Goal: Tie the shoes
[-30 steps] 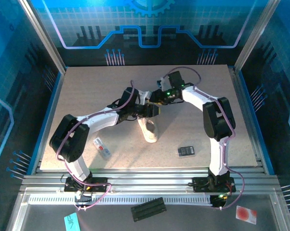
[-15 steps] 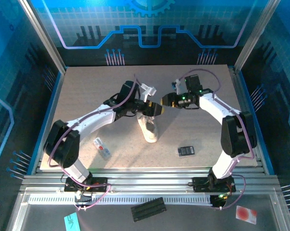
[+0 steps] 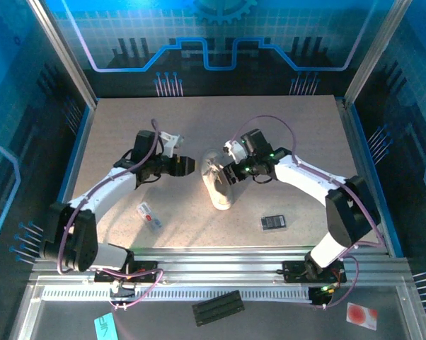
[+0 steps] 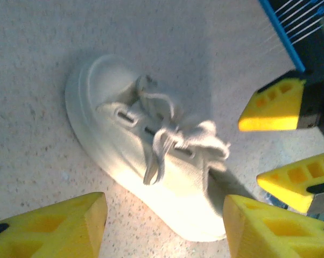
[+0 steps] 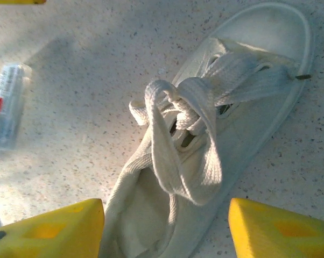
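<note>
A small cream sneaker (image 3: 219,193) lies on the table's middle, its pale laces (image 5: 186,115) knotted at the eyelets with a loose loop draped over the opening. My left gripper (image 3: 187,166) stands open a short way left of the shoe (image 4: 140,156), with nothing between its yellow fingers (image 4: 49,228). My right gripper (image 3: 227,174) hovers open at the shoe's heel end. In the right wrist view, that gripper (image 5: 164,231) has its yellow fingers (image 5: 280,228) standing either side of the heel opening of the shoe (image 5: 243,123) without touching it. Right gripper's fingertips (image 4: 275,105) appear in the left wrist view.
A flat white-and-red packet (image 3: 149,217) lies near the left arm; the packet (image 5: 6,105) also appears left of the shoe in the right wrist view. A small black device (image 3: 272,222) sits front right. Blue walls bound the table on three sides.
The left gripper has pulled back to the left, away from the shoe. The right gripper has come toward the front to the shoe's heel. Both jaws stand wider than before.
</note>
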